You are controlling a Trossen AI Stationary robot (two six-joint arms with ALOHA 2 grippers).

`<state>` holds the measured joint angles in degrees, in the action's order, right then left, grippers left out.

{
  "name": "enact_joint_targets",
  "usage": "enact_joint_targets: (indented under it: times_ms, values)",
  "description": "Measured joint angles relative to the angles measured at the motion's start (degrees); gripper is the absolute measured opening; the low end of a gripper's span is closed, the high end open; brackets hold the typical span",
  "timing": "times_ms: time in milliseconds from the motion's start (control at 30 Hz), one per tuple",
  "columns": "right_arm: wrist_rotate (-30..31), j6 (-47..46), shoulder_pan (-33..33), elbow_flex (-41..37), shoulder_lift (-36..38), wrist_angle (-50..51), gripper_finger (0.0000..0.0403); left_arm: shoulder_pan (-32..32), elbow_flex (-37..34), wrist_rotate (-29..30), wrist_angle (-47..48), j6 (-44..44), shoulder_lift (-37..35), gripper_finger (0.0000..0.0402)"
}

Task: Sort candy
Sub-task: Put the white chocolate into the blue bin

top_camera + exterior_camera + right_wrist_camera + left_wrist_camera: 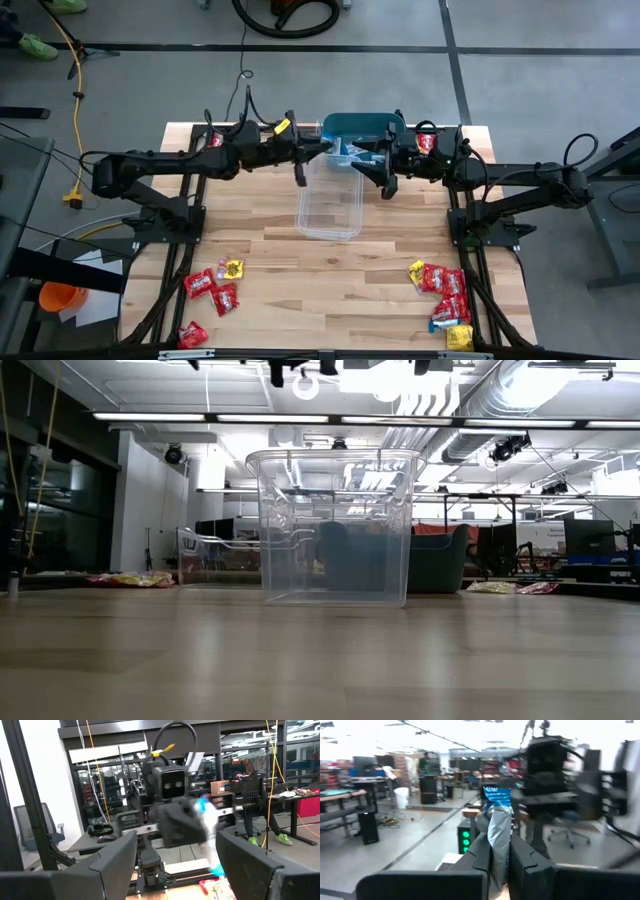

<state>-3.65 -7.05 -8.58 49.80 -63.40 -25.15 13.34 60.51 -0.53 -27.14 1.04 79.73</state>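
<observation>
At the lower left of the high view, five candy packets (pixel 213 290), red and yellow, lie scattered near the table (pixel 330 290) edge; at lower right a tighter heap (pixel 443 295) holds too many overlapping to count. Bare wood lies open between them. One clear tub (pixel 329 205) stands mid-table, one teal bin (pixel 362 126) behind it. Above the bin, the left claw (pixel 342 150) pinches one light blue packet (pixel 496 817); the right claw (pixel 372 160) faces it, fingers spread wide.
</observation>
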Motion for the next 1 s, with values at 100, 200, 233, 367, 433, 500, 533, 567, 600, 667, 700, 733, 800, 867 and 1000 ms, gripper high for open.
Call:
enact_joint_targets:
  times_ms: [100,200,233,367,433,500,533,567,600,667,700,733,800,867,1000]
  values:
    - [0.0,0.01,0.0,0.0,0.0,-0.41,0.0268,2.02,5.39,0.82,2.7,-2.34,4.49,0.001]
    - [0.01,0.0,0.0,0.0,0.0,-1.51,0.0268,3.84,13.93,0.87,11.77,0.79,10.49,0.001]
    - [0.01,0.0,0.0,0.0,0.0,-1.95,0.0268,4.5,16.99,0.83,14.91,2.91,12.72,0.001]
    - [0.01,0.0,0.0,0.0,0.0,-3.44,0.0268,7.56,25.97,0.82,21.7,9.31,21.04,0.001]
    - [0.01,0.0,0.0,0.0,0.0,-3.67,0.0268,8.91,28.18,0.86,21.41,9.97,24.58,0.0013]
    - [0.03,0.0,0.0,0.0,0.0,-3.76,0.0268,9.98,29.49,1.19,21.19,9.16,27.64,0.002]
    - [0.01,0.0,0.0,0.0,0.0,-3.76,0.0268,10.32,29.57,1.44,21.48,7.9,28.79,0.0024]
    - [0.02,0.0,0.0,0.0,0.0,-3.76,0.0268,10.54,29.58,1.85,21.81,6.58,29.93,0.0029]
    - [0.03,0.0,0.0,0.0,0.0,-3.76,0.0268,10.71,29.59,2.55,22.55,5.23,30.97,0.0034]
    - [0.03,0.0,0.0,0.0,0.0,-3.74,0.0268,10.9,29.55,3.93,26.0,2.9,32.3,0.0045]
    - [0.03,0.0,0.0,0.0,0.0,-3.74,0.0268,10.97,29.55,4.56,26.86,2.43,32.96,0.0051]
    - [0.03,0.0,0.0,0.0,0.0,-3.74,0.0268,10.95,29.55,5.14,27.69,2.32,33.42,0.0057]
    - [0.15,0.0,0.0,0.0,0.0,-3.72,0.0268,10.91,29.55,5.78,29.49,2.53,34.0,0.007]
    - [0.49,0.0,0.0,0.0,0.0,-3.67,0.0268,10.8,29.55,5.81,30.62,2.41,34.31,0.0087]
    - [0.6,0.0,0.0,0.0,0.0,-3.65,0.0268,10.76,29.57,5.85,30.87,2.15,33.87,0.0127]
